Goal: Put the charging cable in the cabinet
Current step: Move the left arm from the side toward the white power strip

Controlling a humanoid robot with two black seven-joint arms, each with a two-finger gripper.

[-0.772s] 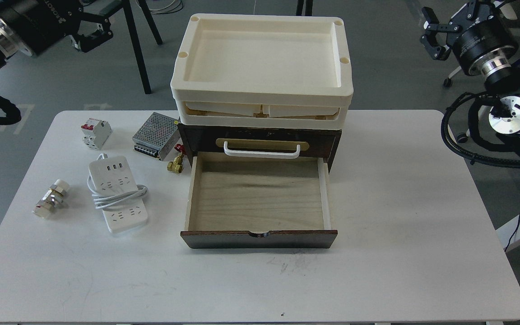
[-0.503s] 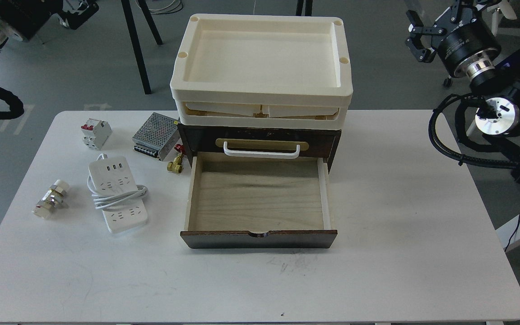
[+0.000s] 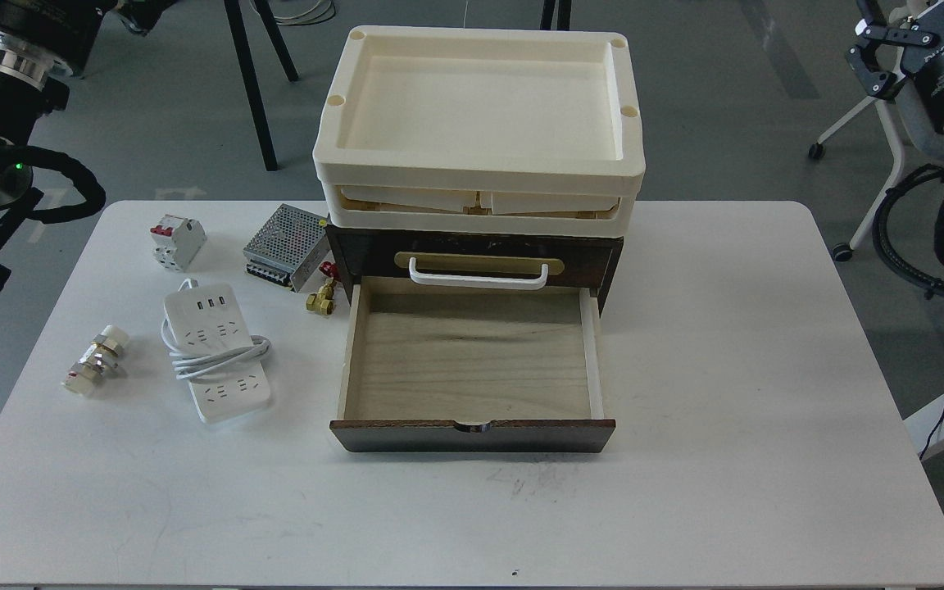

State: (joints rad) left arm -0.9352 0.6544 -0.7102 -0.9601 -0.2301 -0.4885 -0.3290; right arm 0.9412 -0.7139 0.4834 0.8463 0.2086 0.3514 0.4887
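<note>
White and wound with its own cord, the charging cable (image 3: 215, 353) lies flat on the table (image 3: 767, 393) at left of centre, just beside the cabinet (image 3: 472, 328), whose lower drawer (image 3: 472, 360) stands pulled out with bare pale wood inside; cream trays (image 3: 478, 123) sit stacked on top; my right gripper (image 3: 873, 57) shows at the upper right corner, holding nothing, its opening I cannot tell; my left gripper is partly out of frame.
</note>
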